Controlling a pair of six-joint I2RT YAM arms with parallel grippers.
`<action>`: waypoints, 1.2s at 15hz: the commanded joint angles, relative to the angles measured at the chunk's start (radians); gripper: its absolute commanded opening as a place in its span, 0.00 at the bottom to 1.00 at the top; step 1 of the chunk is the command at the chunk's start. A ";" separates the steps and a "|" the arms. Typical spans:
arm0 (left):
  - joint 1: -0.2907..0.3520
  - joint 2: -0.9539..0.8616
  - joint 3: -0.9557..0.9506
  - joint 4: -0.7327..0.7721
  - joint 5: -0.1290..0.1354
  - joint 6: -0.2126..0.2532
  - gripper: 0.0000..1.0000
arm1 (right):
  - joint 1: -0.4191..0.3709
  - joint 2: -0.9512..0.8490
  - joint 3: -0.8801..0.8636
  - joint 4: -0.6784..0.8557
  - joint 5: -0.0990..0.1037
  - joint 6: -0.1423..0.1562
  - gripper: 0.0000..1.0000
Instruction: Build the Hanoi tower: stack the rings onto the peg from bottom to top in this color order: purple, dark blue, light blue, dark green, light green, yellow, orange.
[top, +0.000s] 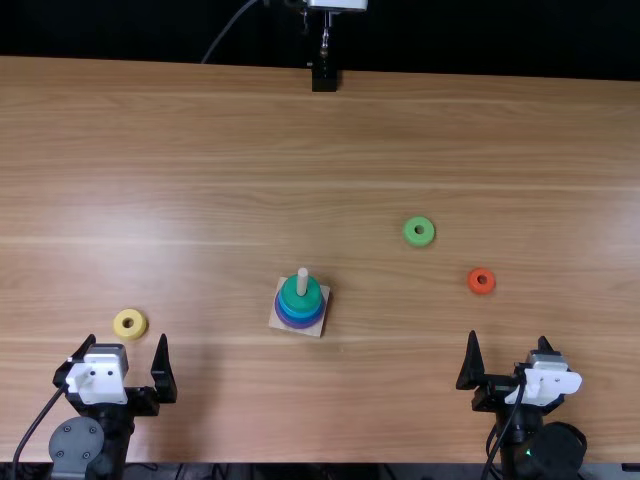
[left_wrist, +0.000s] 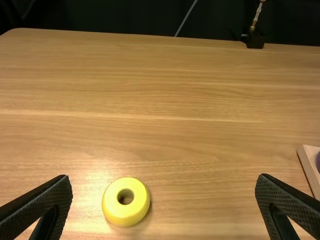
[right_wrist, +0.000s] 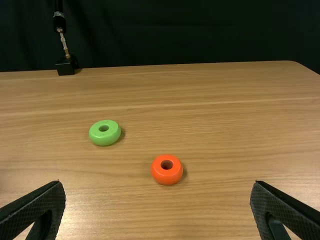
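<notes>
Three loose rings lie between a tidy stack and a finished Hanoi tower, with the left gripper (top: 127, 339) and right gripper (top: 508, 338) both spread wide and empty. Just beyond the left gripper's fingertips sits the yellow ring (left_wrist: 117, 212); beyond the right gripper lies the orange ring (right_wrist: 166, 177), with the light green ring (right_wrist: 104, 138) farther out and toward the left arm. Between the grippers, the wooden base (top: 279, 319) bears the peg (top: 302, 281), the dark green ring (top: 308, 304) topmost. Light green should come next (orange, nearer, is the tempting mistake). A low reach could nudge orange aside; an off-center pinch could tilt a rounded ring, and a skewed release might catch it on the peg's tip or shove the base askew.
</notes>
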 joint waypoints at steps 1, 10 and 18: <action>-0.011 -0.017 -0.105 -0.081 0.003 0.014 1.00 | -0.010 -0.013 -0.069 -0.072 0.011 -0.001 1.00; -0.011 -0.017 -0.105 -0.081 0.003 0.014 1.00 | -0.010 -0.013 -0.069 -0.074 0.011 -0.001 1.00; -0.011 -0.017 -0.105 -0.081 0.003 0.014 1.00 | -0.010 -0.013 0.026 0.011 0.016 -0.005 1.00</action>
